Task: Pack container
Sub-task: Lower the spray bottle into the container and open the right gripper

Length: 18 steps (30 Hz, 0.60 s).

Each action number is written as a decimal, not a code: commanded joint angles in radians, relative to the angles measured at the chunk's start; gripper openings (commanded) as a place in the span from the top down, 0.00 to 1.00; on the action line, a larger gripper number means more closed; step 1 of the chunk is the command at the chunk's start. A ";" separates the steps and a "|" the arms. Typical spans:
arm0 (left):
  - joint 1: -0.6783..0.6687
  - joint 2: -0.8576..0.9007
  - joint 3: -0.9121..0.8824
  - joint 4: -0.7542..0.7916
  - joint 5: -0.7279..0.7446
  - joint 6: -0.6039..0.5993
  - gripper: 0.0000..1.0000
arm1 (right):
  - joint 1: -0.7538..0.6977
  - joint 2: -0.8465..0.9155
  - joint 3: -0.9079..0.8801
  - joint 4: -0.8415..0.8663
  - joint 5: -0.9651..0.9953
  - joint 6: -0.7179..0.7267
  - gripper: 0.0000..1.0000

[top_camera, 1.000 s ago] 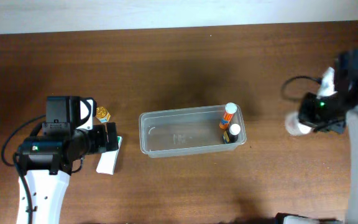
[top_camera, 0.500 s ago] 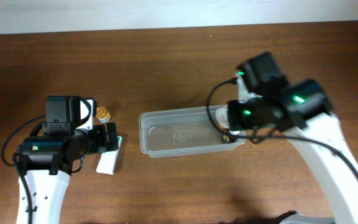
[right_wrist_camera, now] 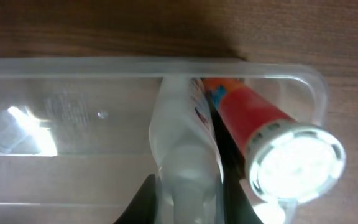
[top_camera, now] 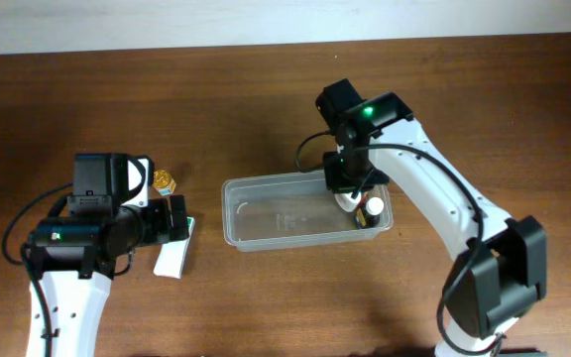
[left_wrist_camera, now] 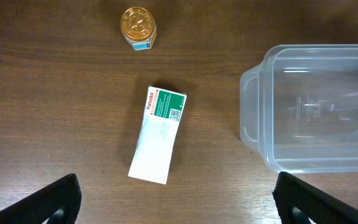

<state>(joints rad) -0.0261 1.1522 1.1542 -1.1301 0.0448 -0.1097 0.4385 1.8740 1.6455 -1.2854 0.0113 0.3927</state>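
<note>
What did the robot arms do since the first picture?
The right gripper swung in from the far right, carrying a white bottle, and now holds it low inside the tub, beside the red bottle. The left gripper stayed open near the box. The box, the little gold-lidded jar and the tub did not move.

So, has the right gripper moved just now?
Yes. Right gripper, holding a pale bottle, moved left from beyond the container to its right end.

White-and-black left arm (top_camera: 62, 297) folded low, black left gripper (left_wrist_camera: 179, 202) spread wide, white-and-black right arm (top_camera: 434, 196) stretched inward, right gripper (right_wrist_camera: 188, 202) clamped on translucent white plastic bottle (right_wrist_camera: 185, 140).
</note>
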 commanded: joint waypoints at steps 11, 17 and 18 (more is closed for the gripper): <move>-0.004 0.000 0.018 -0.005 -0.007 0.005 0.01 | 0.008 -0.001 0.007 -0.010 0.027 0.005 0.61; -0.004 0.000 0.018 -0.008 -0.008 0.005 0.01 | 0.027 -0.130 0.026 -0.021 0.027 -0.011 0.59; -0.004 0.001 0.018 -0.008 -0.008 0.005 0.01 | 0.028 -0.169 0.032 -0.024 0.027 -0.015 0.57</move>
<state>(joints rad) -0.0261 1.1522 1.1542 -1.1374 0.0448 -0.1097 0.4465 1.8503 1.6455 -1.3014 0.0227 0.3897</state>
